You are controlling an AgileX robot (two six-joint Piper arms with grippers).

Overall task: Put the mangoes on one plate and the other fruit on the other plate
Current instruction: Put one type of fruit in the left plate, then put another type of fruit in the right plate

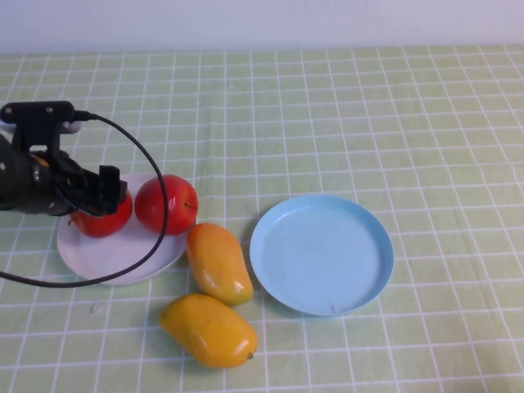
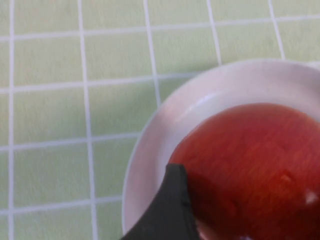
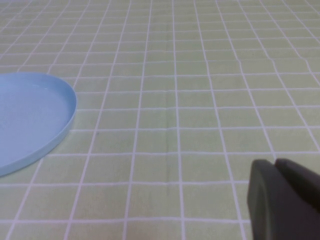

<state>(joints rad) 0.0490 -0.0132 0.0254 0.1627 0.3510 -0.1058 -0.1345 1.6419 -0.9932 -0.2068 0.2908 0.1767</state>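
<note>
Left gripper (image 1: 105, 196) is at an apple (image 1: 100, 219) over the white plate (image 1: 123, 260), half hiding it; right gripper (image 3: 285, 200), fingers together, sits mostly cropped.

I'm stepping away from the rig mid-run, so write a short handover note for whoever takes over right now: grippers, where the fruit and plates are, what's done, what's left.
Left gripper: over the white plate, at the left apple; whether it grips or has let go cannot be told.
Right gripper: out of the high view, low over bare cloth to the right of the blue plate, fingers together, holding nothing.
Done: one apple sits on the white plate, at its right edge; the other is at the left gripper, over the plate, whether still held or already released cannot be told.
Left: both mangoes lie on the cloth, one between the plates, the other nearer the robot. The blue plate holds nothing yet; both go there.
</note>
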